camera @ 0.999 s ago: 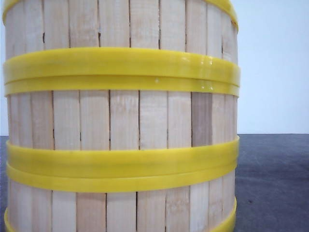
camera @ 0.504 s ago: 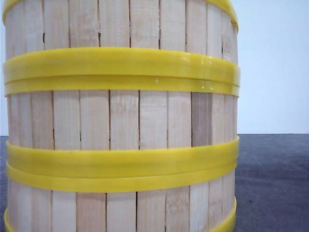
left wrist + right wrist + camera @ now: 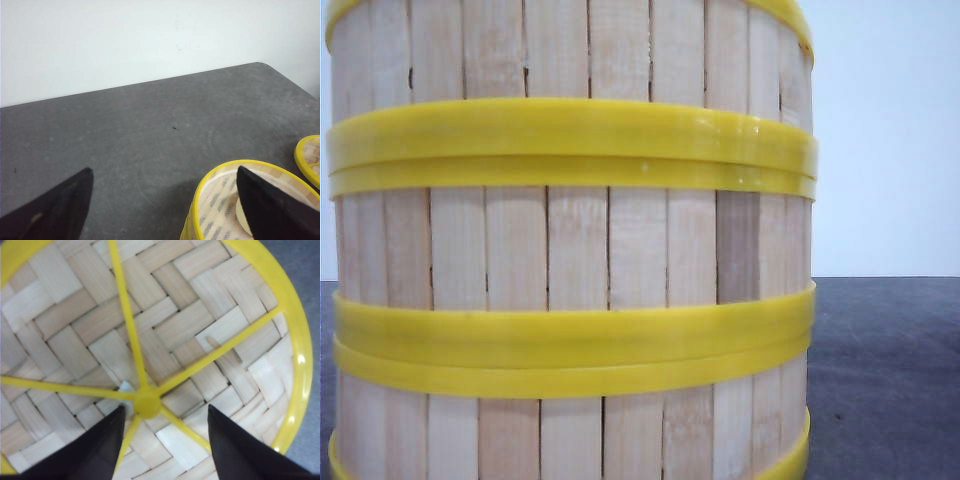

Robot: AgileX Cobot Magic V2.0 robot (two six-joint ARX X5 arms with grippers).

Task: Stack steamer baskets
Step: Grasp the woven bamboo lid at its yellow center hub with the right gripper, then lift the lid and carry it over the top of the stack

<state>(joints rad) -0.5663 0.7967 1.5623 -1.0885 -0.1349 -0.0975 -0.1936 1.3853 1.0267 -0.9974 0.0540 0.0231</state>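
Note:
In the front view a stack of steamer baskets point(image 3: 570, 250) fills the left and middle: three tiers of pale slats joined by double yellow bands. No gripper shows there. My left gripper point(image 3: 165, 170) is open wide. One finger hangs over the bare table. The other is over an uncovered steamer basket point(image 3: 220, 200) with printed liner and a white bun point(image 3: 242, 215). My right gripper point(image 3: 164, 410) is open just above a woven bamboo surface point(image 3: 165, 325) with yellow spokes. Its hub point(image 3: 147, 402) lies between the fingers.
The dark grey table point(image 3: 150, 125) ends at a white wall point(image 3: 125, 40), with a rounded corner at one end. Another yellow-rimmed woven piece point(image 3: 307, 157) shows beside the uncovered basket. In the front view, dark table point(image 3: 890, 380) lies to the right of the stack.

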